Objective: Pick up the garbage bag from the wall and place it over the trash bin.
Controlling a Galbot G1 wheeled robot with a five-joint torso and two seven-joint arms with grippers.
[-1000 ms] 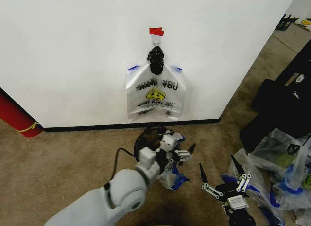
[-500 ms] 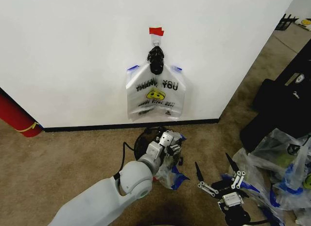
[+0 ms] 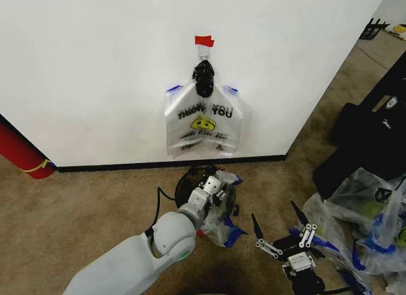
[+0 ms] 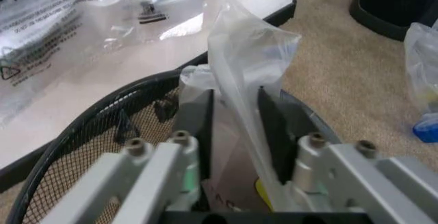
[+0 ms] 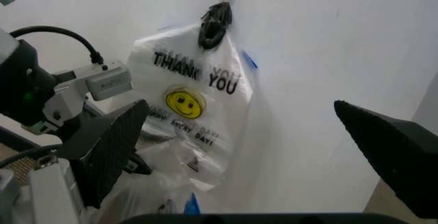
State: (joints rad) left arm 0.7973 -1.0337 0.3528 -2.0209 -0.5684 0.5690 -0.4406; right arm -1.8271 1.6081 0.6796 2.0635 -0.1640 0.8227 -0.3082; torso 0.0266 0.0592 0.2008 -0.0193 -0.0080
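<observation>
The garbage bag (image 3: 203,120) hangs flat on the white wall (image 3: 95,66) from a black hook under a red tape strip (image 3: 203,40); its "THANK YOU" print and smiley also face the right wrist view (image 5: 188,103). Below it stands the black mesh trash bin (image 3: 184,188). My left gripper (image 3: 213,186) is over the bin's rim (image 4: 82,116), closing on a thin clear plastic sheet (image 4: 239,55) that rises between its fingers (image 4: 198,126). That film belongs to a second bag with blue handles (image 3: 223,226) draped at the bin. My right gripper (image 3: 276,220) hovers open to the bin's right, holding nothing (image 5: 250,147).
A big red cylinder (image 3: 22,152) leans at the wall's far left. Clear bags with green and blue contents (image 3: 371,216) lie on the carpet at the right, behind them a black case (image 3: 368,136). The wall ends in a corner at the right, with open carpet beyond.
My left gripper has moved down and to the left over the bin, and its fingers are closing on the plastic film. The right gripper has drifted slightly left and toward me, still open.
</observation>
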